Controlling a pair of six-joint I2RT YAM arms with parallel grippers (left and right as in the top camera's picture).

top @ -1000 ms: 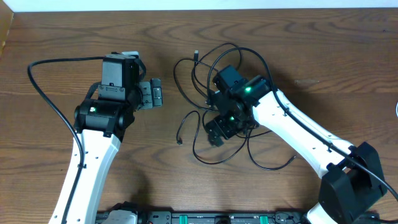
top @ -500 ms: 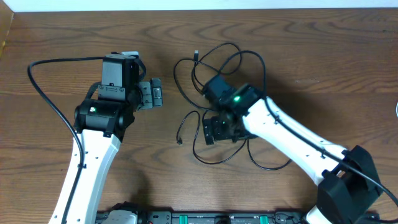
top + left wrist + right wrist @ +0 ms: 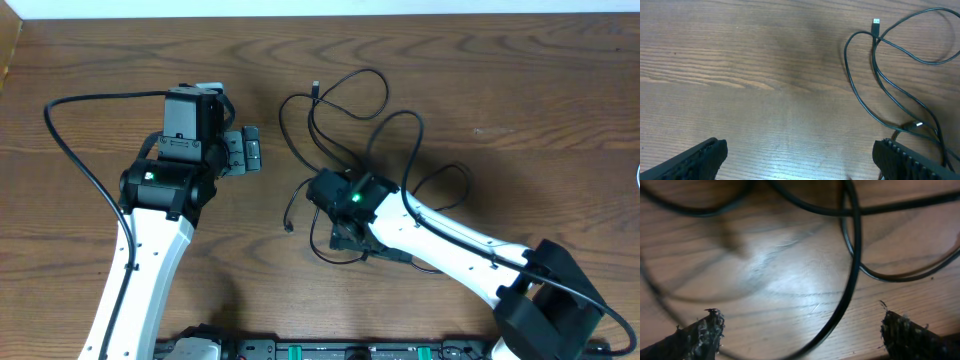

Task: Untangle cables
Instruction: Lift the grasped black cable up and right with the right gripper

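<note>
The cables [image 3: 352, 92] are thin black cords lying in overlapping loops on the wooden table [image 3: 520, 80], right of centre. One small plug end [image 3: 316, 86] points to the far side and another [image 3: 289, 228] lies at the near left. My right gripper [image 3: 342, 234] is low over the near part of the tangle. In the right wrist view it [image 3: 800, 322] is open, and one black cord [image 3: 854, 275] runs on the wood between the fingers, touching neither. My left gripper [image 3: 247, 150] is open over bare wood, left of the cables [image 3: 880, 75]; nothing is between its fingers [image 3: 700, 157].
The left arm's own thick black cable [image 3: 62, 140] arcs over the table's left part. The table's far edge [image 3: 320, 16] meets a white wall. A black rail [image 3: 330, 351] runs along the near edge between the arm bases.
My right arm has swung left and toward the near edge, settling lower over the tangle. The cable loops have not shifted. The left arm has not moved.
</note>
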